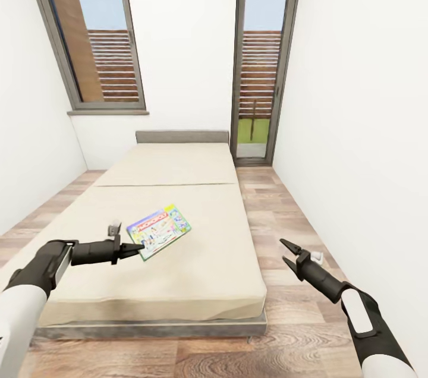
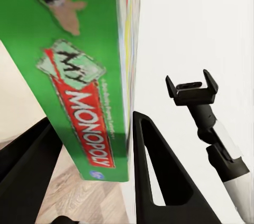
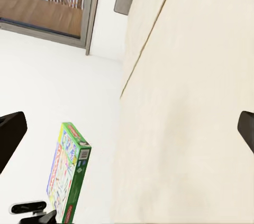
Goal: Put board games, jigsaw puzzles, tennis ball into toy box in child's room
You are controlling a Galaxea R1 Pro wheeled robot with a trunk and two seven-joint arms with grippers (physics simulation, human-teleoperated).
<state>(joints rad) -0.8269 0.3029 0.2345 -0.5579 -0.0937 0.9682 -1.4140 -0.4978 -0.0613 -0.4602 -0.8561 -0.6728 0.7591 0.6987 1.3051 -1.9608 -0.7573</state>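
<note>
Beige mattress cover pretty much owns the scene, so I'll use the bed (image 1: 178,259) as the reference for everything. It's low and wide, with a grey frame and a short grey headboard (image 1: 182,136) at the far end, sitting on light wood-plank floor (image 1: 285,211) in a narrow white-walled room. Behind the headboard, off to one side, there's a tall grey-framed window (image 1: 89,33); off to the other side, a full-height glass door (image 1: 261,63) with wooden slats outside.

Next down in size: the left arm reaches in over the near half of the bed, and the left gripper (image 1: 135,247) has its fingers pinching the near edge of the board game (image 1: 159,231). The box is a Monopoly one with a green edge, and it's tilted above the mattress, roughly over the middle of the bed's near half. In the left wrist view the game (image 2: 74,76) has one dark finger (image 2: 159,176) on each side of its green edge, so it's clamped.

The right gripper (image 1: 288,252) hangs off the bed's side, over the floor near the foot corner, fingers spread apart with nothing between them. The right wrist view catches the game (image 3: 69,176) at an angle against the white wall.
</note>
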